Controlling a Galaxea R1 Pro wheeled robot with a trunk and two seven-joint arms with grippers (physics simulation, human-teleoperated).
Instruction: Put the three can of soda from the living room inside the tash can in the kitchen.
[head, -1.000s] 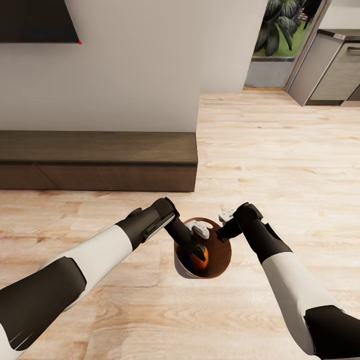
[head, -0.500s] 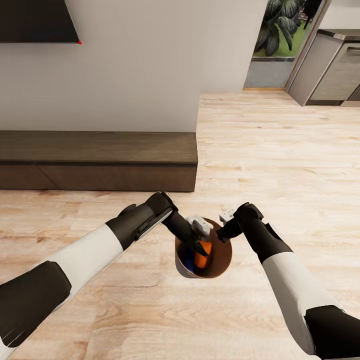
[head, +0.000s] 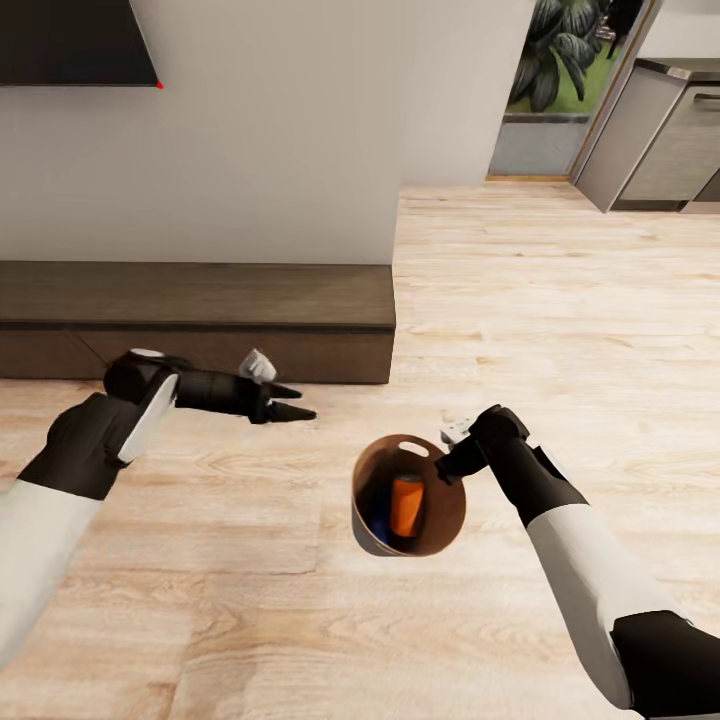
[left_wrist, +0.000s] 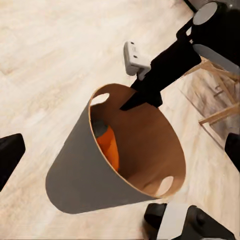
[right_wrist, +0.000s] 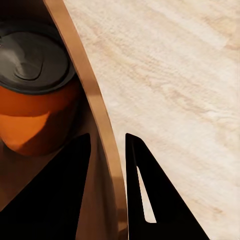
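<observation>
At about nine o'clock in the head view the left gripper (head: 290, 402) is seen stretched out over the wood floor (head: 560, 300) just in front of the long dark cabinet (head: 200, 320), its fingers spread with nothing between them. Toward the centre, at roughly six o'clock, the tash can (head: 375, 475) is held off the floor with a can of soda (head: 406, 506) standing inside it (a dark shape beside it cannot be identified). At about four o'clock the bucket's rim is pinched between the fingers of the right gripper (head: 447, 468), one inside the wall and one outside.
</observation>
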